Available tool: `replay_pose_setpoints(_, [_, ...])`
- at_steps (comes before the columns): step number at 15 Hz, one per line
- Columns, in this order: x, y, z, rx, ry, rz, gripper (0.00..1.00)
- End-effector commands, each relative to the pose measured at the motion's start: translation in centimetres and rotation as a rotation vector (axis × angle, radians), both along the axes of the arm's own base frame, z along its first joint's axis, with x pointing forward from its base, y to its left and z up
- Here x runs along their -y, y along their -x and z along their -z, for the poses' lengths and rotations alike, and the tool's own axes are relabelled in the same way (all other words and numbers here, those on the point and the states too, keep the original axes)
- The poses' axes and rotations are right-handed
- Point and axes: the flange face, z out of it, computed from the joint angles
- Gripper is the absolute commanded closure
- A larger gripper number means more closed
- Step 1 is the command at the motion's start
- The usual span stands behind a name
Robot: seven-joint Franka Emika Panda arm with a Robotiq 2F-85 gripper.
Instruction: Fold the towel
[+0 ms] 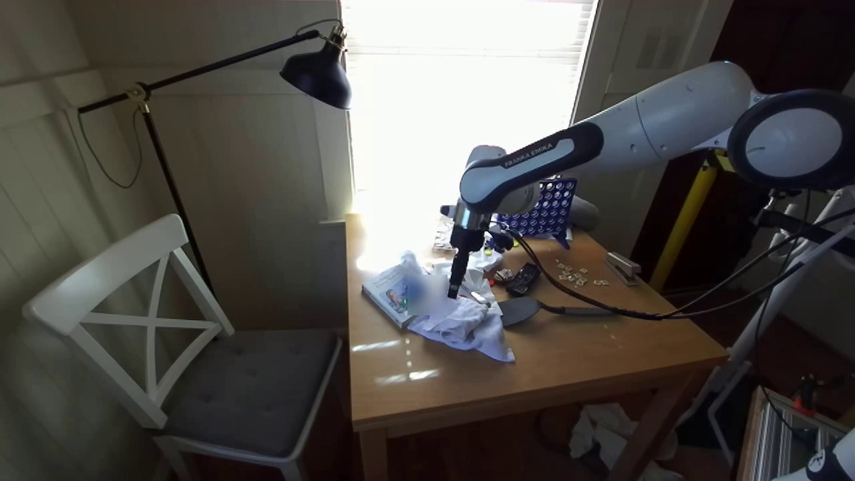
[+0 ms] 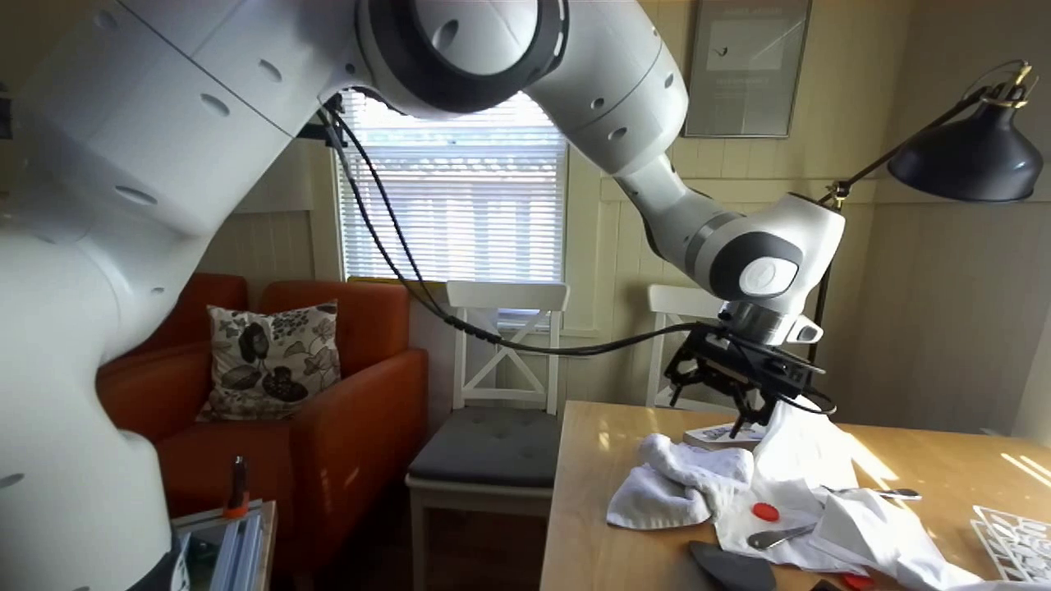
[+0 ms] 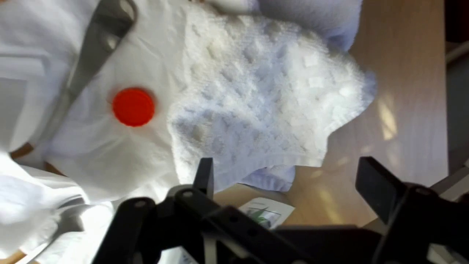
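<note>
The white towel (image 1: 471, 327) lies crumpled near the table's front left in an exterior view. It also shows bunched on the table in an exterior view (image 2: 669, 484). In the wrist view the textured towel (image 3: 256, 91) has a loose edge lying between and ahead of the fingers, with a second layer peeking out below. My gripper (image 3: 287, 168) is open with nothing between its fingers. In the exterior views the gripper (image 1: 454, 292) (image 2: 706, 417) points down above the towel's edge and the book. No fingertip touches the towel.
A white book (image 1: 387, 294) lies beside the towel. White paper or cloth (image 3: 146, 154) holds a red disc (image 3: 133, 107) and a metal utensil (image 3: 97, 51). A dark spatula (image 1: 520, 310), blue game grid (image 1: 544, 207), small tiles (image 1: 578, 272) and stapler (image 1: 623, 265) are on the table (image 1: 568, 361).
</note>
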Motion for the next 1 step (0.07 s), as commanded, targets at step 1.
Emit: replay_pose_setpoints(1, [0.77, 0.16, 0.41, 0.010, 0.009, 0.028, 0.00])
